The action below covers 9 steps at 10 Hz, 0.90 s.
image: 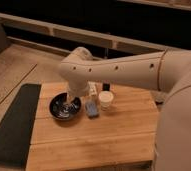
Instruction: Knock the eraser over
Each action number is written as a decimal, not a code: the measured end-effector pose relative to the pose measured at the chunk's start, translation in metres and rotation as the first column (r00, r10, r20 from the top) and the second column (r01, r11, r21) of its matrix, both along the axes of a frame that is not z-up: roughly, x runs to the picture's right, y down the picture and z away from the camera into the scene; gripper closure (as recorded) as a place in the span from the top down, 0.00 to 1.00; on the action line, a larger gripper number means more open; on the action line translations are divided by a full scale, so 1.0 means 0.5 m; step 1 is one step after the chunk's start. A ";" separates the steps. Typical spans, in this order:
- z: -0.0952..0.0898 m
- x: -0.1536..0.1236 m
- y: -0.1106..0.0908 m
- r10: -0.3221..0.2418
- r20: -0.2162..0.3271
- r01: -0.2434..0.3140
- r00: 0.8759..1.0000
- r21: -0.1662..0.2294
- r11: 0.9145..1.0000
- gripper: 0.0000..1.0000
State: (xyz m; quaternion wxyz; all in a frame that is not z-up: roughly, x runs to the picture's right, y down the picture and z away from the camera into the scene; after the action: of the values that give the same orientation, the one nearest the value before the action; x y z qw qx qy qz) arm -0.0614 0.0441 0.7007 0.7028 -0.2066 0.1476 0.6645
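The eraser (106, 87) is a small black block standing upright on the wooden table (114, 135), just behind the little white cup (105, 100). My gripper (70, 101) hangs at the end of the white arm, high over the dark bowl (64, 108), left of the eraser and apart from it. The arm's wrist hides most of the gripper. A light-blue flat pad (92, 109) lies between the bowl and the cup. A small clear bottle with a white label (93, 90) stands behind the pad, partly hidden by the wrist.
A dark mat (14, 125) lies along the table's left edge. My own white arm and body (179, 115) cover the right side of the view. Dark shelving (114, 30) runs behind the table.
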 end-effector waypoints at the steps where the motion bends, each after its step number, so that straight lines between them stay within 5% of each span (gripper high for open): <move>1: 0.002 0.012 -0.008 0.001 0.001 -0.001 1.000 0.016 1.000 0.65; 5: 0.007 0.010 -0.005 0.010 -0.002 -0.010 1.000 0.010 1.000 0.65; 7: 0.061 0.145 -0.013 0.119 -0.114 -0.117 0.986 0.020 0.993 0.65; 9: 0.110 0.258 -0.042 0.206 -0.158 -0.197 0.966 0.072 0.978 0.65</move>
State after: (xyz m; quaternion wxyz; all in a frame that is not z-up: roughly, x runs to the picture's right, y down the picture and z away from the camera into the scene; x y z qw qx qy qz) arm 0.0675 0.0233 0.7557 0.6227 -0.1454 0.1647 0.7510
